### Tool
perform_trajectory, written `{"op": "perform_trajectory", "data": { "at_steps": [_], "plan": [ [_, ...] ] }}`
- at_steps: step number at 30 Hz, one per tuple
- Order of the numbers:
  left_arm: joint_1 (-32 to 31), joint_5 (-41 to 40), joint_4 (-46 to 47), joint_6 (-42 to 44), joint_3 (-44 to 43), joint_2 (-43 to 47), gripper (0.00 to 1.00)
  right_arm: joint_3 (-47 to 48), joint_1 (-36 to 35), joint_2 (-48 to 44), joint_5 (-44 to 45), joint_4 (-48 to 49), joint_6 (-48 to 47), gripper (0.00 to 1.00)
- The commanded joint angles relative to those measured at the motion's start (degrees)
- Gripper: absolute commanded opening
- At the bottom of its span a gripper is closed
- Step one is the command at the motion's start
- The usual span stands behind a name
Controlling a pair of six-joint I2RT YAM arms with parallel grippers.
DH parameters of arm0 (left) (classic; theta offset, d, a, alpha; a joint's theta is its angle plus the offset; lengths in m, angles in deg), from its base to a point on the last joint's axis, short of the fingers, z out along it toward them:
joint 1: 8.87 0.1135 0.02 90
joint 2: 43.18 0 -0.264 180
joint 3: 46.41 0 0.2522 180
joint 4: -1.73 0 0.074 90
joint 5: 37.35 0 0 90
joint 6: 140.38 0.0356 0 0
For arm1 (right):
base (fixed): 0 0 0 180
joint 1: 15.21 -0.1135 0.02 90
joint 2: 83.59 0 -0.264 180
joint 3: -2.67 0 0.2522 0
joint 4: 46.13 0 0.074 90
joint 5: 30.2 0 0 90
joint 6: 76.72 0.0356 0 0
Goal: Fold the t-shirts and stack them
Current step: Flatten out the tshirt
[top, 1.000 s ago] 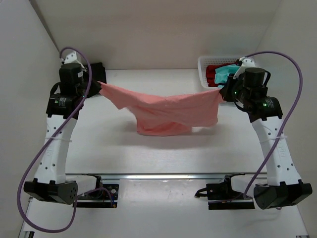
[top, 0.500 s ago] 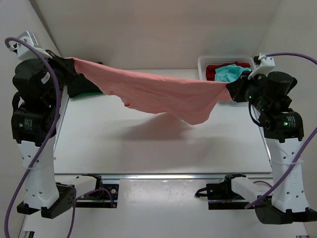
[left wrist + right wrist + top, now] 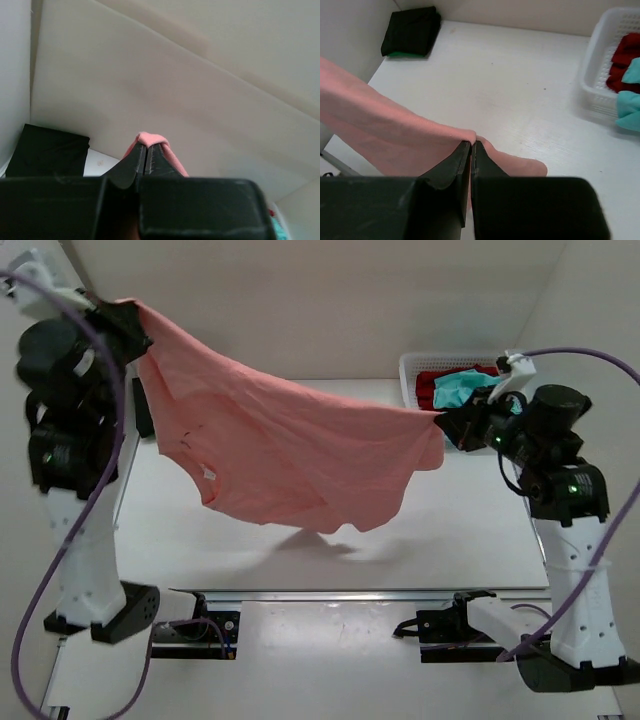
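Salmon-pink shirt (image 3: 290, 455) hangs spread in the air above the bench (image 3: 480, 530). The left tool (image 3: 128, 330), held high, and the lower right tool (image 3: 442, 424) are each clamped on a corner. Such thin pinches may slip if the arms pull too far apart, dropping the cloth crumpled.

Left arm (image 3: 85, 550) and right arm (image 3: 575, 560): white perforated links, black joint housings, black bases. Purple cable (image 3: 570, 349) loops along each. Left gripper (image 3: 145, 146), right gripper (image 3: 472, 144): black wedge-shaped fingers (image 3: 450, 170).
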Motion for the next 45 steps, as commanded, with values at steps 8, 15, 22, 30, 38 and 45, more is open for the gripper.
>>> {"op": "perform_trajectory", "data": {
  "at_steps": [8,15,22,30,38,45],
  "plan": [
    [1.36,2.79,7.51,-0.59,-18.62,-44.88,0.0,-7.02,-6.79,23.07,11.13,17.12,7.67,0.0],
    [2.69,10.34,11.29,-0.77,-2.69,-44.22,0.42,-0.77,-3.8,33.45,16.78,19.5,8.48,0.28],
    [1.82,15.71,8.66,-4.46,28.79,-20.52,0.51,-11.38,-9.06,29.86,5.56,23.72,-2.96,0.2],
    [-5.66,18.95,8.22,-9.1,71.51,8.23,0.54,-27.82,-20.23,26.95,-1.49,29.25,-5.07,0.37],
    [-10.76,23.0,11.81,-17.55,91.48,15.74,0.55,-30.13,-31.65,32.92,0.87,32.51,-5.08,0.48],
    [-13.57,21.95,17.09,-18.43,92.46,7.14,0.59,-30.91,-32.63,38.37,8.87,32.42,-2.97,0.5]
  ]
}}
